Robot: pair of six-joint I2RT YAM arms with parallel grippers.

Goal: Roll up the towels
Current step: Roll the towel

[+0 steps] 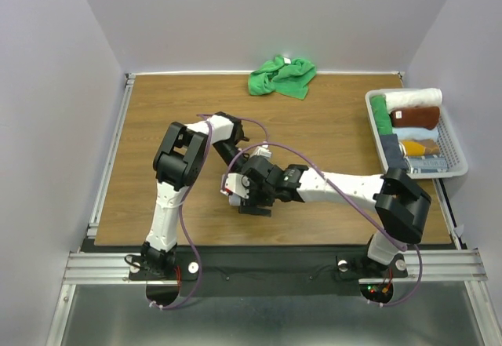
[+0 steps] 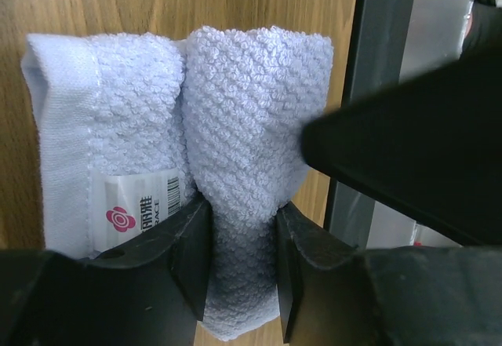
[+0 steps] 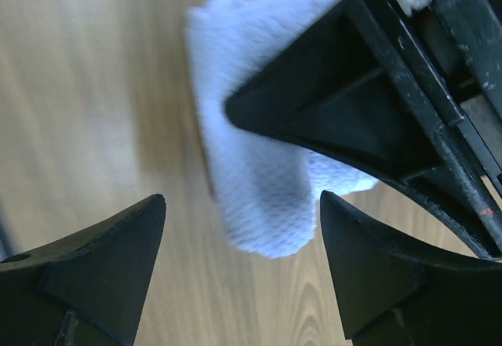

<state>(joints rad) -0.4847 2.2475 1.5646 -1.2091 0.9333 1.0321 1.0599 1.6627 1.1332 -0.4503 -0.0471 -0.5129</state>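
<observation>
My left jaws are closed on the pale towel (image 2: 251, 126). They pinch one thick, knobbly fold of it from both sides, and the cloth bulges out above and below the grip. The towel lies on the wooden surface (image 2: 118, 1), doubled into two humps side by side. Its small label (image 2: 137, 209), with a red flower mark, sits on the flatter hemmed half, just beside one of my fingers (image 2: 184, 260).

My right jaws stand wide open, hanging over the same towel, whose rounded end shows in the gap between them. Seen from above, my left arm (image 1: 176, 165) and right arm (image 1: 345, 185) meet over the middle of the surface, a little toward the near edge.

The green towel (image 1: 282, 78) lies crumpled at the far edge, well apart from both arms. A basket (image 1: 453, 143) at the right edge holds rolled towels, among them a cream-white one (image 1: 412, 97) and a brown one (image 1: 416, 116).
</observation>
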